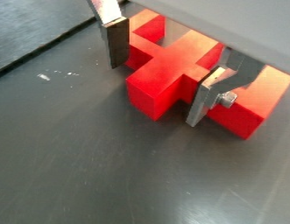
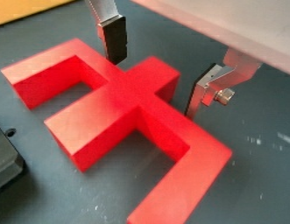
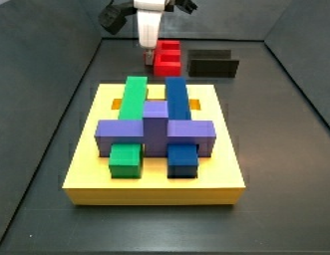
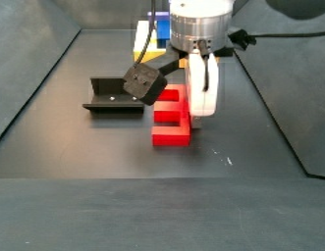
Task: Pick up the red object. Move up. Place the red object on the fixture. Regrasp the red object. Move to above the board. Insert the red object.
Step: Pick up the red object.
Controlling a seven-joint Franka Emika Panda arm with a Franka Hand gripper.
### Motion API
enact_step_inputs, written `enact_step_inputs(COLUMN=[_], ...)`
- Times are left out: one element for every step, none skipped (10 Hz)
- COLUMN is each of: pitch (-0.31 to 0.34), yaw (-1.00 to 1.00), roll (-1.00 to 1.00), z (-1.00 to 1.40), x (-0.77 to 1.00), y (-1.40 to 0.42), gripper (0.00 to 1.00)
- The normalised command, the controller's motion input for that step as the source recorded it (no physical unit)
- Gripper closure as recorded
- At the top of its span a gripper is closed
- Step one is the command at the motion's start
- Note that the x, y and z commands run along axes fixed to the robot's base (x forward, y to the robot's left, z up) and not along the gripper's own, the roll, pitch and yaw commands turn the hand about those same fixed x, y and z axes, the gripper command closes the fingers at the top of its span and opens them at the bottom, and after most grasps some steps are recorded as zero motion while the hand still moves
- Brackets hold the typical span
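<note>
You have the gripper (image 1: 162, 80) low over the red object (image 1: 182, 83), its silver fingers (image 2: 112, 37) spread to either side of the central stem, apart from the red sides. The red object lies flat on the dark floor toward the far edge in a side view (image 3: 167, 57), just beside the fixture (image 3: 214, 65) and beyond the far edge of the board (image 3: 157, 183). Green, blue and purple bars (image 3: 156, 131) sit in the board's slots.

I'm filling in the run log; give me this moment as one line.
phase: pick-up approach | gripper: open, fingers straddling red object | red object: flat on floor, not lifted | fixture: empty | board: red object absent
</note>
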Motion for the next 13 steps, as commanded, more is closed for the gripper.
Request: enact_step_inputs(pitch=[0.0,0.0,0.0,0.0,0.0,0.0,0.0,0.0,0.0,0.0,0.0,0.0,0.0], yaw=[-0.18,0.0,0.01,0.13,0.22,0.19,0.17,0.0,0.0,0.0,0.0,0.0,0.0], roll=[0.0,0.0,0.0,0.0,0.0,0.0,0.0,0.0,0.0,0.0,0.0,0.0,0.0], z=[-0.08,-0.02,-0.01,-0.06,-0.05,-0.08,-0.06,0.0,0.0,0.0,0.0,0.0,0.0], x=[0.05,0.0,0.0,0.0,0.03,0.08,0.06,0.0,0.0,0.0,0.0,0.0,0.0], y=[0.05,0.0,0.0,0.0,0.0,0.0,0.0,0.0,0.0,0.0,0.0,0.0,0.0], gripper=[0.0,0.0,0.0,0.0,0.0,0.0,0.0,0.0,1.0,1.0,1.0,1.0,1.0])
